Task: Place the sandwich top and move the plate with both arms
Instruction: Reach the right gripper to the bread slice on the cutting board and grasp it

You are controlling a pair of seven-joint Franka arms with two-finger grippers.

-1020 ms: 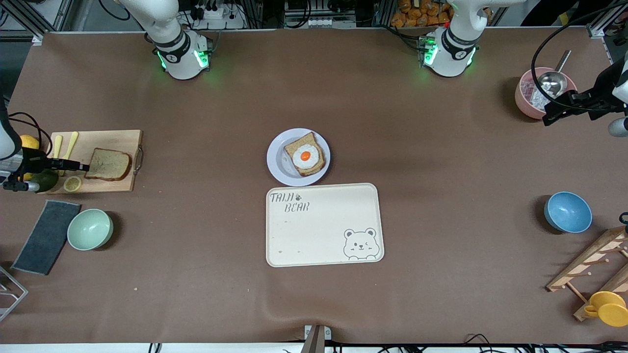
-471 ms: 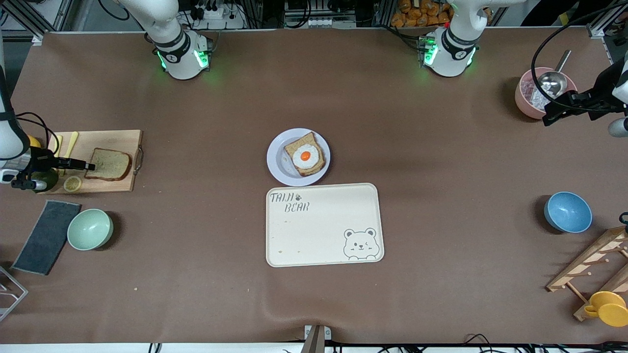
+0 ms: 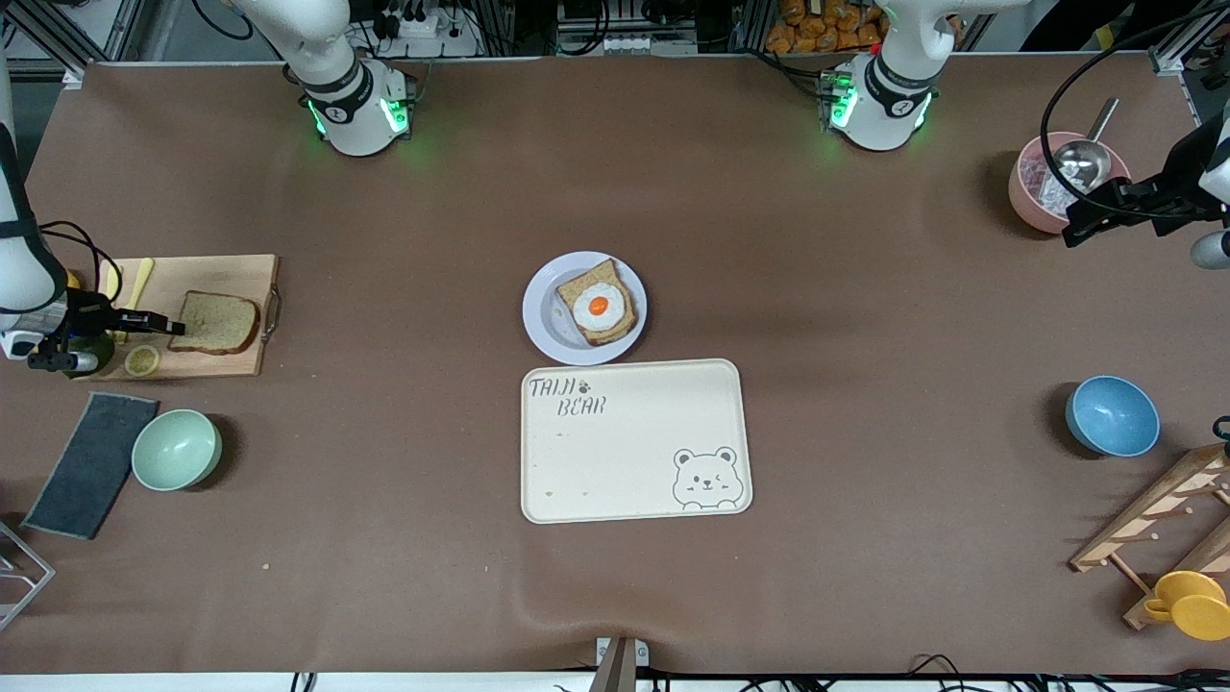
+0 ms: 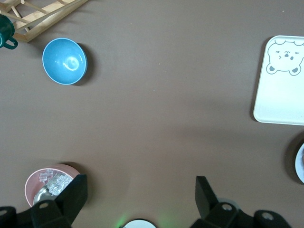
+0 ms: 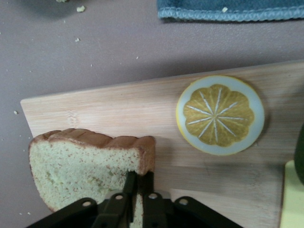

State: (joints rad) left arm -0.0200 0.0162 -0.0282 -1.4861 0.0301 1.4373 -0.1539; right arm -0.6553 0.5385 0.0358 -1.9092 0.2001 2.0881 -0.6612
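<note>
Sandwich top (image 3: 215, 323) lies on the wooden cutting board (image 3: 235, 272) at the right arm's end of the table; the right gripper (image 3: 171, 325) has its fingers pinched tight on the slice's crust edge, and the right wrist view shows the two black fingers (image 5: 131, 186) closed together over the corner of the bread (image 5: 85, 166); a lemon slice (image 3: 142, 360) sits on the same board just beside the gripper, nearer to the front camera than the bread; a mint-green bowl (image 3: 176, 449) and a dark cloth (image 3: 91, 463) lie on the table nearer still to the camera.

Mid-table, the plate (image 3: 540, 317) carries a bread slice with a fried egg (image 3: 599, 308); the cream tray (image 3: 634, 452) with its bear drawing lies just beside the plate, nearer to the front camera.

At the left arm's end, the left gripper (image 3: 1081, 226) waits in the air over the edge of a pink bowl (image 3: 1020, 192) holding a metal scoop; its jaws stand spread wide with nothing between them, as the left wrist view shows (image 4: 137, 197); a blue bowl (image 3: 1112, 415) sits nearer to the camera, well apart from the pink one.
</note>
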